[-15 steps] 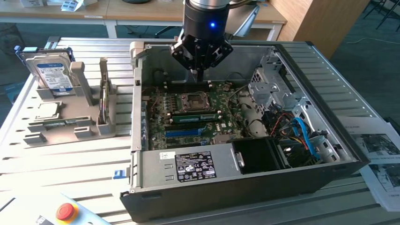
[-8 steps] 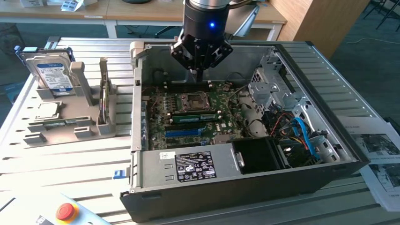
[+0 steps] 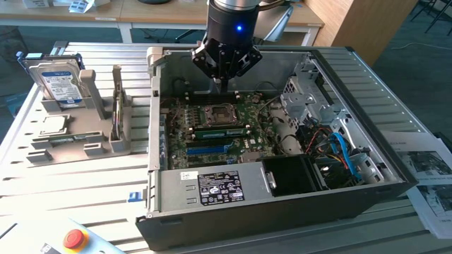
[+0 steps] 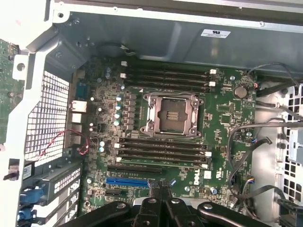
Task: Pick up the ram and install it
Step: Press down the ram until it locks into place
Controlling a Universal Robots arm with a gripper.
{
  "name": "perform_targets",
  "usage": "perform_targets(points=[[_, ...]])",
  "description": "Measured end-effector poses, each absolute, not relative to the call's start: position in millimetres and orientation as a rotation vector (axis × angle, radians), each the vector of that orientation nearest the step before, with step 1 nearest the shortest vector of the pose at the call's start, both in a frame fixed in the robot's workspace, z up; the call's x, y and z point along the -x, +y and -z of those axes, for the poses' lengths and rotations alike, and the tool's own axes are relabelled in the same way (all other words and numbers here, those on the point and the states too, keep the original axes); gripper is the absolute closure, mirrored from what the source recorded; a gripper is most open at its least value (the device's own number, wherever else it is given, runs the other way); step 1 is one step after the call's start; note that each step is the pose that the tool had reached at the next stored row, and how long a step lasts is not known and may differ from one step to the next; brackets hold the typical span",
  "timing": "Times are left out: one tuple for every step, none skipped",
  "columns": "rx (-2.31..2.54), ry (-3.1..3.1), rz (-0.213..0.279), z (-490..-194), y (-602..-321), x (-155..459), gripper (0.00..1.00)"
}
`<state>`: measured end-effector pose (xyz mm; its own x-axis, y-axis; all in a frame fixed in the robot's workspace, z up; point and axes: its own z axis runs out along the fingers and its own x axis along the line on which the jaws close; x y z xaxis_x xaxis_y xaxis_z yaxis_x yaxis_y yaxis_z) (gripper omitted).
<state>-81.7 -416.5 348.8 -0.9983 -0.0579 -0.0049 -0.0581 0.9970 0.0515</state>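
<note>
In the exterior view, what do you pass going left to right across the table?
Hard drive → ram standing in the grey holder → open computer case, with the gripper above its motherboard → printed papers.

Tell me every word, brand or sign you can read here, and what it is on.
"DELL": printed in white on the green motherboard inside the open black computer case.
White sticker on the case's grey metal wall: too small to read.
Black label on the silver power supply box: print too small.
Blue-white label on the silver hard drive: blurred.
Printed paper sheets: illegible.
</note>
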Motion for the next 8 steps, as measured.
perform_targets(points=[[0.091, 3.136, -0.081, -348.8, -416.5, 81.7, 0.90], [0.091, 3.136, -0.081, -348.8, -416.5, 81.7, 0.90], [0.091, 3.136, -0.081, -348.8, -416.5, 81.7, 0.90], [0.091, 3.137, -0.081, -348.8, -416.5, 81.6, 0.90], [0.091, 3.140, -0.082, -348.7, -416.5, 81.5, 0.90], [0.090, 3.143, -0.082, -348.8, -416.5, 81.6, 0.90], [0.088, 3.145, -0.082, -348.8, -416.5, 81.7, 0.90], [0.084, 3.146, -0.082, -348.8, -416.5, 81.7, 0.90]])
